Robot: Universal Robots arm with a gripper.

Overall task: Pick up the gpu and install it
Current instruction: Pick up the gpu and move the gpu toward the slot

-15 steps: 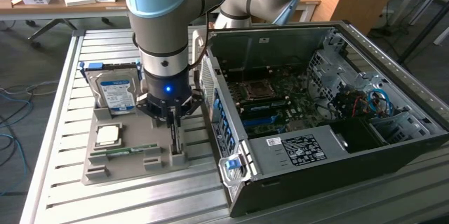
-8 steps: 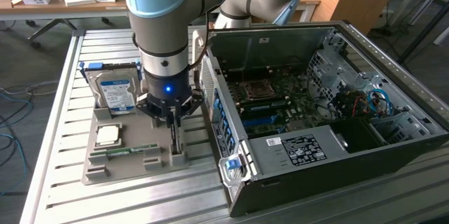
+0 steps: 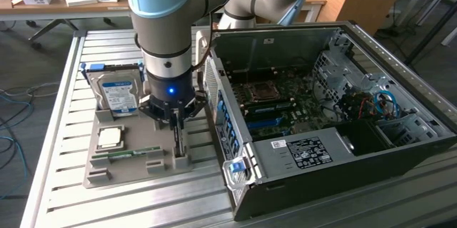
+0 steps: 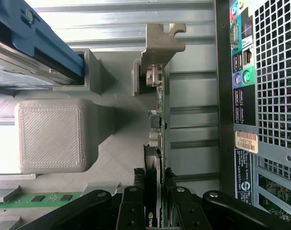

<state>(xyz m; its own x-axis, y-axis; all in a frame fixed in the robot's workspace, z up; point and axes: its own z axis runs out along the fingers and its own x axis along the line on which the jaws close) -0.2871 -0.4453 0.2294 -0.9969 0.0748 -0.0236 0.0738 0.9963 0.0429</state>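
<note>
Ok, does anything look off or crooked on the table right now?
Nothing stands out. The gpu stands upright in its slot on the gray holder, with the gripper shut on it. The hard drive, processor and memory stick sit squarely in their own slots.

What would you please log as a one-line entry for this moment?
gripper: shut on gpu | gpu: on edge in gray holder | computer case: open, beside holder
</note>
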